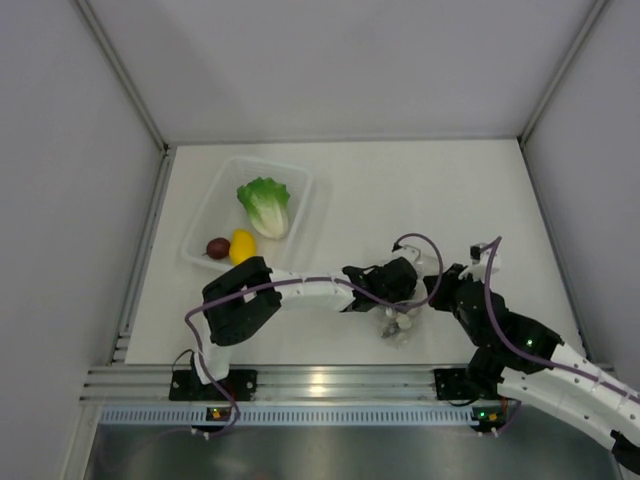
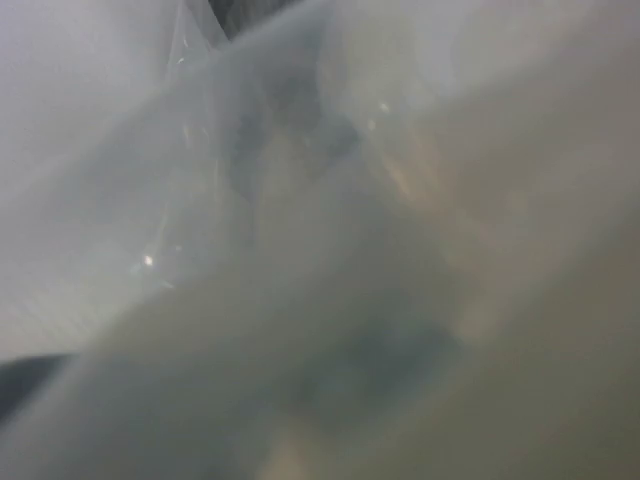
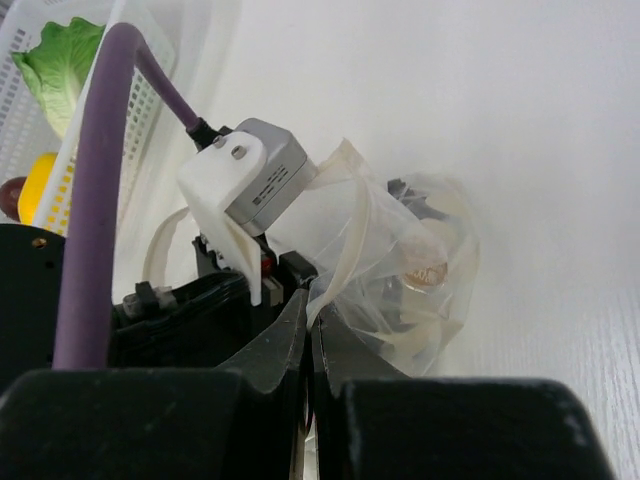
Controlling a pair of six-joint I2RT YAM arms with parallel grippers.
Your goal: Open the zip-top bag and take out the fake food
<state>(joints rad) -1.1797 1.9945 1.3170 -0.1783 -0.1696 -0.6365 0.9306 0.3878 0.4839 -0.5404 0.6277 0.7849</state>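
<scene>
The zip-top bag (image 1: 397, 325) (image 3: 400, 260) is held up between my two grippers near the table's front middle. My right gripper (image 1: 432, 295) (image 3: 312, 305) is shut on the bag's edge strip. My left gripper (image 1: 408, 290) reaches into the bag's mouth from the left. Its fingers are hidden by plastic. The left wrist view shows only blurred bag film (image 2: 300, 250). A whitish-brown piece of fake food (image 3: 425, 272) (image 1: 405, 322) lies inside the bag. The lettuce leaf (image 1: 265, 205) (image 3: 60, 65), the dark red fruit (image 1: 218, 247) and the yellow piece (image 1: 242, 245) (image 3: 40, 185) rest in the basket.
A rigid white basket (image 1: 300, 215) stands at the back left of the table. Grey walls close the table on the left, back and right. A metal rail (image 1: 320, 385) carries both arm bases along the front edge.
</scene>
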